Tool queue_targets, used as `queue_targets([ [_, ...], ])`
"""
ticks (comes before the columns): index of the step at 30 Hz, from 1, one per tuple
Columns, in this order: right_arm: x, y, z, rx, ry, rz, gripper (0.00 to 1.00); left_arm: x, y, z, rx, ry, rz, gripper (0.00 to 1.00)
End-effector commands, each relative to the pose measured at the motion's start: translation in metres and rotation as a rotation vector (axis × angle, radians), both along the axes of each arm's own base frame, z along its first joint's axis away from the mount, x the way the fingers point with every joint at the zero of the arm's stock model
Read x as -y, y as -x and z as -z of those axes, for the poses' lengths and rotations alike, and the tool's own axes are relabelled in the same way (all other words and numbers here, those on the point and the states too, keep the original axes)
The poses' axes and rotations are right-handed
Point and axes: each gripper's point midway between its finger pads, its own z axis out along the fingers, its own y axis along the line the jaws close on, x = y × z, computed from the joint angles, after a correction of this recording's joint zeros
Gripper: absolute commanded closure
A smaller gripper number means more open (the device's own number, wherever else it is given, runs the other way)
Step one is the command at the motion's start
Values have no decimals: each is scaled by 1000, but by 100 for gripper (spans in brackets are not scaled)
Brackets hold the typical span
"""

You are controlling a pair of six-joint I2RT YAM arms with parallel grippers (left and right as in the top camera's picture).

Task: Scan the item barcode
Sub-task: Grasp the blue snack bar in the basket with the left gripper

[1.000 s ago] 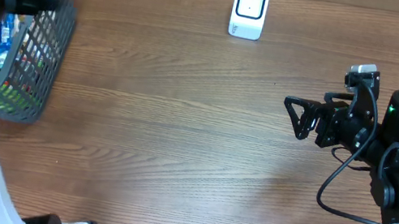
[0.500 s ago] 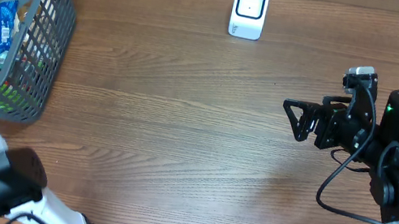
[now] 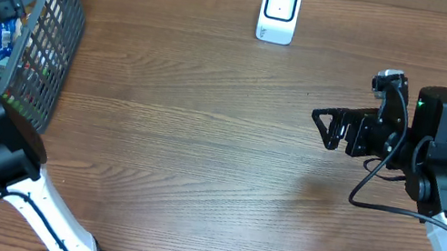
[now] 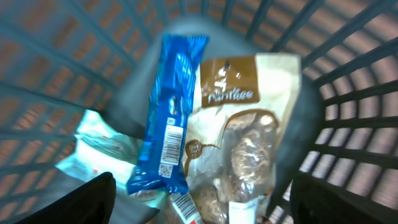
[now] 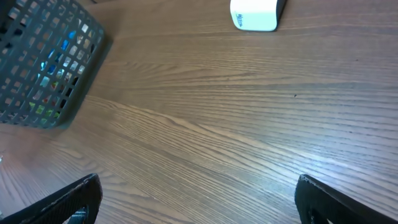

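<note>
The step in hand looks like the very first one - picking an item out of the basket (image 3: 52, 40) at the left edge of the table (image 3: 199, 158). The left gripper (image 4: 202, 183) hangs over the things inside the basket with its jaws wide apart, holding nothing. Right under it lies a long blue packet (image 4: 171, 118), and its barcode (image 4: 169, 146) faces up. Beside the blue packet, touching it, is a brown and white snack bag (image 4: 249, 130), and a pale packet (image 4: 93, 146) lies on its other side. My guess is that the blue packet is the one to grab. The next move calls for going lower, shutting the jaws across the thin packet, and lifting it out without catching the basket wall. After that it has to go to the white scanner (image 3: 280, 11) at the far edge, well apart from the basket. The right gripper (image 3: 324, 128) waits over the bare table, jaws open and empty. Only the left wrist view shows the packets and the barcode clearly - the overhead view shows just parts of the blue and pale packets over the basket's rim. Only the overhead view shows both arms and the scanner together.
</note>
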Motion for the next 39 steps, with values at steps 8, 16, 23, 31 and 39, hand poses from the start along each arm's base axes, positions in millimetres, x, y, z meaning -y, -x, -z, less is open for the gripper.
queue_targets([
  [8, -3, 0, -10, 15, -9, -10, 0, -6, -4, 66, -115, 39, 8, 22],
  [16, -3, 1, -9, 12, -9, -10, 1, -19, 0, 79, -161, -9, -27, 24],
  [23, -3, 1, -9, 11, -9, -10, 1, -20, 6, 118, -238, 16, -37, 28],
  [31, -3, 1, -10, 12, -10, -10, 2, -20, 7, 125, -254, 22, -37, 87],
  [39, -3, 1, -10, 11, -10, -10, 4, -18, -9, 58, -123, -23, -67, 96],
])
